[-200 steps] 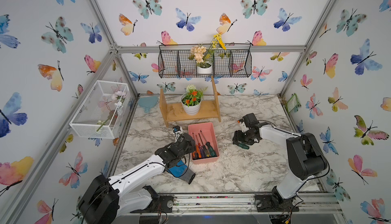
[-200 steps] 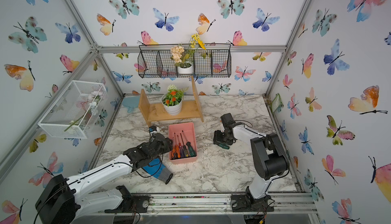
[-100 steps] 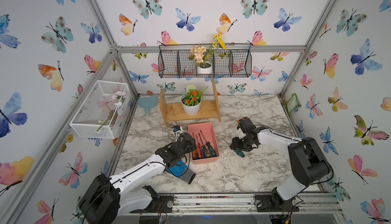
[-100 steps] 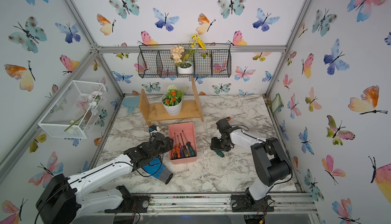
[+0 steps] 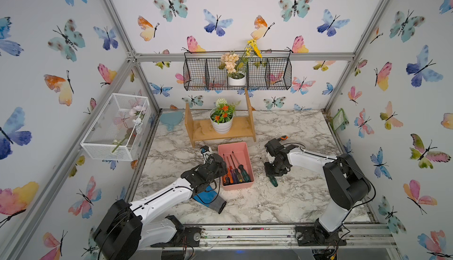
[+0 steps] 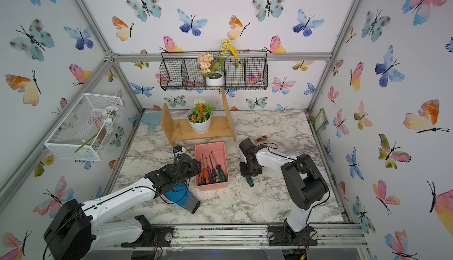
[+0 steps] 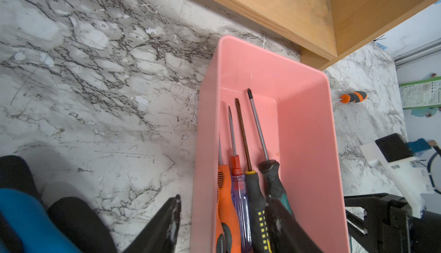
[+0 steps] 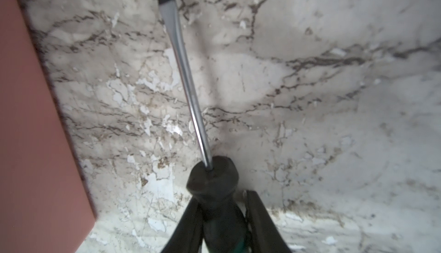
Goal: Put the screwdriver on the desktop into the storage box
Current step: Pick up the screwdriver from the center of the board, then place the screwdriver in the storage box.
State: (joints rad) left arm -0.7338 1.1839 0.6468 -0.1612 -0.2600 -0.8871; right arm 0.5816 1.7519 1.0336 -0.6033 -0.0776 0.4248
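Right wrist view: right end effector pinched onto handle of green screwdriver; tool slightly off worktop, just beside storage box. Left end effector half-spread, empty, straddling box wall. Step: grasp. Next: lift, clear box rim, release inside. Orange screwdriver lies beyond box.

Top views overlook desktop, wrist views close

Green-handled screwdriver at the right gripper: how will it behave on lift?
Likely rigid: green-handled screwdriver has a steel shaft. With right gripper flanking only the handle, the long shaft may droop. Rounded handle could roll on the desktop if released.
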